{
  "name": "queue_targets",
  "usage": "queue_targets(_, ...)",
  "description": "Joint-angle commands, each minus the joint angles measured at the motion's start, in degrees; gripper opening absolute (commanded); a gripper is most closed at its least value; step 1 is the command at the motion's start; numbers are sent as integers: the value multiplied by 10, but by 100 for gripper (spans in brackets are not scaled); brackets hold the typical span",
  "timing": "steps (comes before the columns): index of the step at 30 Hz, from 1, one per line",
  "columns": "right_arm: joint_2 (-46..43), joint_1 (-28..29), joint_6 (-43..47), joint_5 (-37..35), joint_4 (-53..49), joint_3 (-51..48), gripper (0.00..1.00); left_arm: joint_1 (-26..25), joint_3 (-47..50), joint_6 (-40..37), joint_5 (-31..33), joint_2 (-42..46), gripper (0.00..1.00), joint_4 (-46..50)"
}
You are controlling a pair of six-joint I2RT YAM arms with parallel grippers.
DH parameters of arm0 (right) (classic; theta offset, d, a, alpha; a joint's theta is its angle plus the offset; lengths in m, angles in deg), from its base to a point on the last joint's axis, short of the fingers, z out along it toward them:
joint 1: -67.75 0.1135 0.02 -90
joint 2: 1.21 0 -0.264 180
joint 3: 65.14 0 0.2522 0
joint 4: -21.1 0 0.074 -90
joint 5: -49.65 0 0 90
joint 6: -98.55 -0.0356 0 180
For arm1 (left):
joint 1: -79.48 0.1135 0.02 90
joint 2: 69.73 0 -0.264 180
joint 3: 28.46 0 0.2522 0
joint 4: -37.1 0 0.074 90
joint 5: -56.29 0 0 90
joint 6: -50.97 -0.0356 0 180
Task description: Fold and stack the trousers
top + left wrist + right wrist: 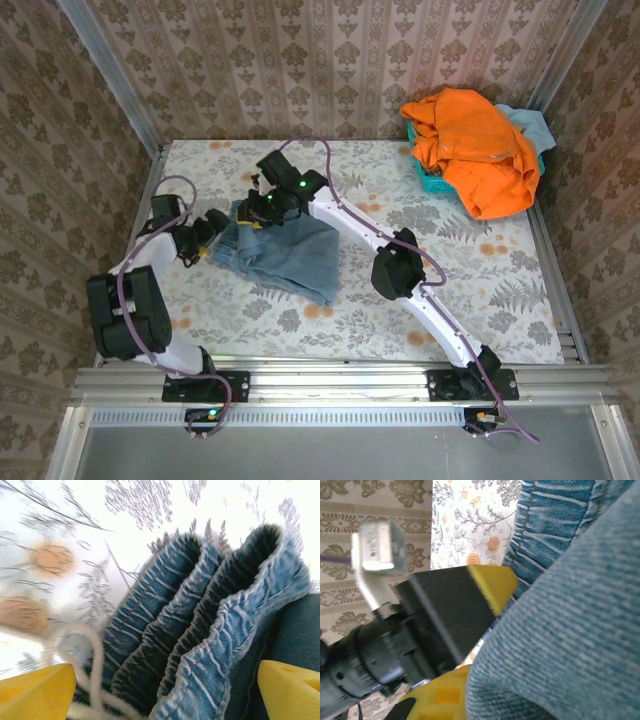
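Flower-printed cloth covers the table [480, 290], pale and smooth, with leafy sprigs and orange blooms. Damask wallpaper [300, 60] closes it in.

Closest to me, my left gripper [165, 690] stands wide open with nothing in its grasp. Its blunt yellow fingertips [37, 692] sit far apart, and between them rises the gathered waistband of the trousers [200, 630], ribbed elastic denim stacked in several folded layers. A white drawstring [95, 655] loops loosely over the cloth just beside one fingertip. Ahead of that hand, past the waistband, the tablecloth lies bare.

From above, the trousers [285, 255] are a folded, roughly rectangular pad of faded blue denim. The left gripper [205, 233] is at the waist end and the right gripper [258, 210] is over the pad's far corner.

Through the right wrist camera, my right gripper [475, 640] has its jaws partly apart, with the black left gripper and its yellow wedge tip above and my right gripper's yellow finger below. Coarse twill denim [570, 630] bulges against that finger and hides much of the gap, so I can't tell whether any fold is pinched. A stitched seam runs just above the upper tip.

Far beyond the right hand, in the back corner, a bright orange garment [480, 145] slumps over a turquoise basket [432, 178]. A pale blue cloth [525, 125] lies behind it, well apart from the trousers.
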Motion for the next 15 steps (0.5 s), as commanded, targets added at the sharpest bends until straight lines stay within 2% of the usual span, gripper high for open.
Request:
queue_targets(1, 19, 13, -31, 59, 64, 26, 47, 31, -13, 18, -4, 57, 100, 29)
queue_targets(3, 21, 20, -34, 63, 72, 35, 55, 38, -30, 12, -2, 77, 100, 52)
queue_targets(5, 16, 22, -25, 65, 68, 43, 58, 41, -42, 9, 1, 94, 100, 69)
queue_targets(11, -27, 19, 20, 54, 10, 28, 60, 39, -63, 1, 12, 119, 100, 96)
queue_targets(15, -126, 7, 72, -4, -10, -76, 59, -6, -106, -37, 38, 105, 100, 133)
